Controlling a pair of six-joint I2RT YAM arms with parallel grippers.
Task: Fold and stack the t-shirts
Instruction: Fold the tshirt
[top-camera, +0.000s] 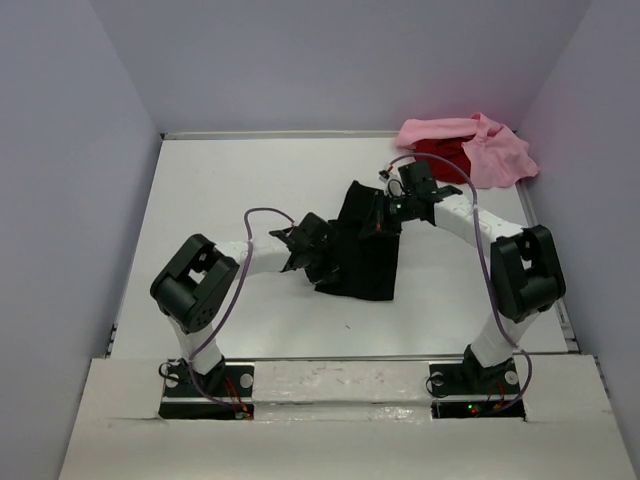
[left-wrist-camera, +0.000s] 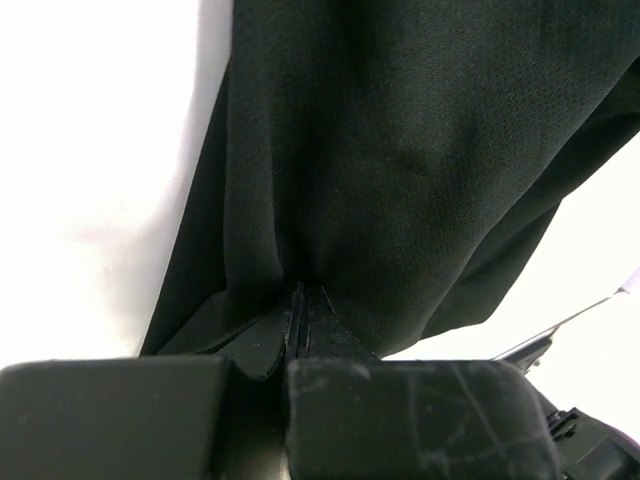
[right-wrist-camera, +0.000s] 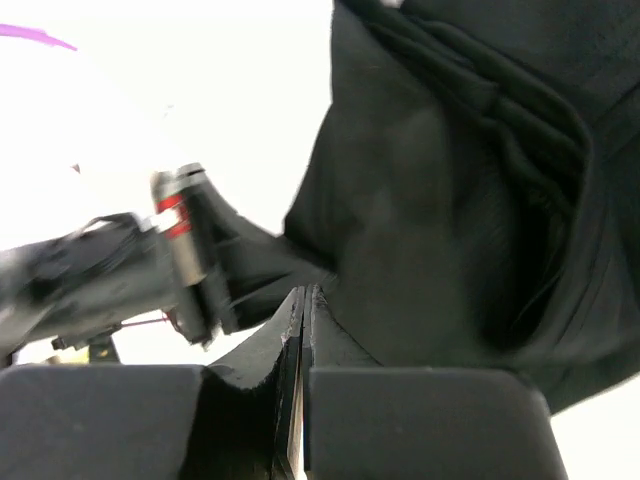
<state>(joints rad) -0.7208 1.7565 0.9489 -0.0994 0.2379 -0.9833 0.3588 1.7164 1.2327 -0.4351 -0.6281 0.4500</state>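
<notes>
The black t-shirt lies in a broad piece, partly lifted, on the middle of the table, held between both arms. My left gripper is shut on its left edge; the cloth runs up from the closed jaws. My right gripper is shut on its upper right part; the cloth fills the right wrist view above the closed jaws. The light pink t-shirt lies crumpled at the far right corner, over the red one.
The white table is walled by grey panels at left, back and right. My left arm's wrist shows in the right wrist view, close to the right gripper. Purple cables loop over both arms.
</notes>
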